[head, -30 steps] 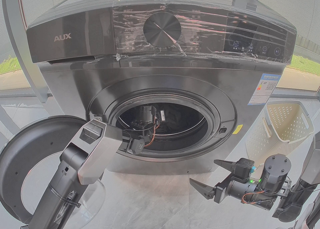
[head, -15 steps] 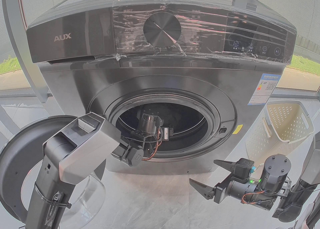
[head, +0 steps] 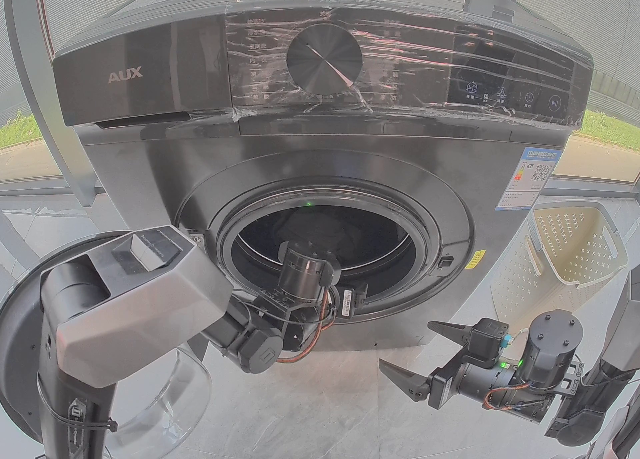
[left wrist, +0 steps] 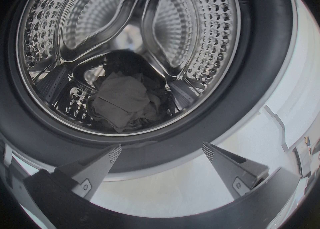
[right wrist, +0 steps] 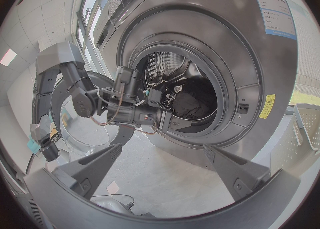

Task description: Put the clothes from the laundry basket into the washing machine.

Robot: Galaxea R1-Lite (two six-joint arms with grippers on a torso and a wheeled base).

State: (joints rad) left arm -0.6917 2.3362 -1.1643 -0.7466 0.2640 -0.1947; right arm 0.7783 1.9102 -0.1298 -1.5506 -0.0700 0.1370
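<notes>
A dark heap of clothes (left wrist: 121,101) is seen lying at 6 o'clock inside the drum (left wrist: 180,23) of the washing machine (head: 320,147), whose door (head: 15,340) is swung wide at 8 o'clock of the opening. The left gripper (left wrist: 160,146) is held just outside the opening's lower rim, near 6 o'clock, with its fingers spread wide and well apart from the clothes. The right gripper (head: 405,345) is held low over the floor (head: 320,407) at 5 o'clock of the opening, likewise spread. The laundry basket (head: 580,247) is found tilted at 3 o'clock, just beside the machine's right flank.
</notes>
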